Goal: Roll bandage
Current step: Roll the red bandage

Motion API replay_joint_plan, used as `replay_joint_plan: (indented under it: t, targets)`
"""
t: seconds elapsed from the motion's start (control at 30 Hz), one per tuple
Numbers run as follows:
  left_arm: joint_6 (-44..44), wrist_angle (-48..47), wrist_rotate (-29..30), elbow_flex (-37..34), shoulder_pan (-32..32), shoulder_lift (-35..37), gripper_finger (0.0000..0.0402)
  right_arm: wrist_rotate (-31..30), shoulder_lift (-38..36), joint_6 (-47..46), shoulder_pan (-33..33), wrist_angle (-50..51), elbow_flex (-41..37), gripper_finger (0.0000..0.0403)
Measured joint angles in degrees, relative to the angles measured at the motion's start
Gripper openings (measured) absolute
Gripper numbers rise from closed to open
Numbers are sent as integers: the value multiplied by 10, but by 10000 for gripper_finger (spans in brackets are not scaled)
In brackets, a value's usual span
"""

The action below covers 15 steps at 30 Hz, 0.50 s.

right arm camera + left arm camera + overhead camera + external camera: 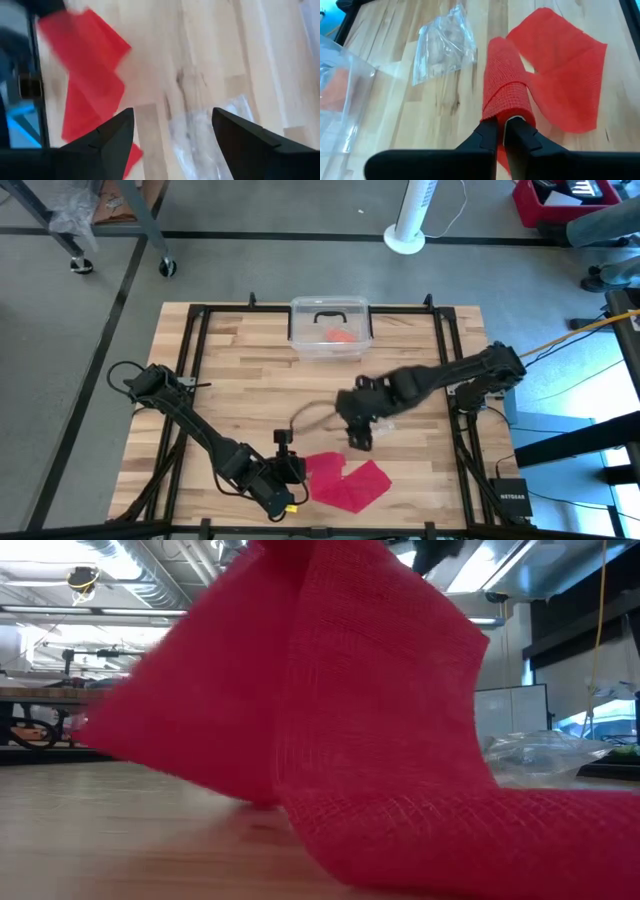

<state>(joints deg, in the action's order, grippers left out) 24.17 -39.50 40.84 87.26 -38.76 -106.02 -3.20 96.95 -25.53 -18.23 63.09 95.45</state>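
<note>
The bandage (pixel 348 483) is a bright red cloth band near the table's front edge. Part of it lies folded flat on the wood (pixel 560 85), and its left end rises off the table (pixel 330 690). My left gripper (pixel 292 478) is at that raised end and is shut on it (pixel 503 131). My right gripper (pixel 360 436) hovers open above the table just beyond the bandage, touching nothing. Its wrist view shows the red cloth (pixel 90 75) to one side of its two spread fingers (pixel 172 132). My left gripper pinches the bandage's end (pixel 506 102) between its two shut fingers, and the cloth wraps in a narrow band over the fingertips. The fingers slant down from the table's left. That end is lifted. The rest hangs slack down to the part lying on the table (pixel 570 100).
A crinkly clear plastic bag (pixel 445 42) lies on the wood beyond the bandage, below my right gripper (pixel 200 130). A clear plastic box (pixel 330 330) with an orange-red lump (pixel 341 336) stands at the table's far edge. Bare wood lies to the left.
</note>
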Motion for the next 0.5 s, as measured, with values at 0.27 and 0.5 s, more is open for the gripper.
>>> replay_joint_plan:
  t: [0.27,0.5]
  targets:
    - [9,5,4,0,-4,0,9,-149,-39,-16,-146,-74,-89,268]
    - [-20,39,28,0,-10,9,4,-196,-92,-93,-218,-310,-329,268]
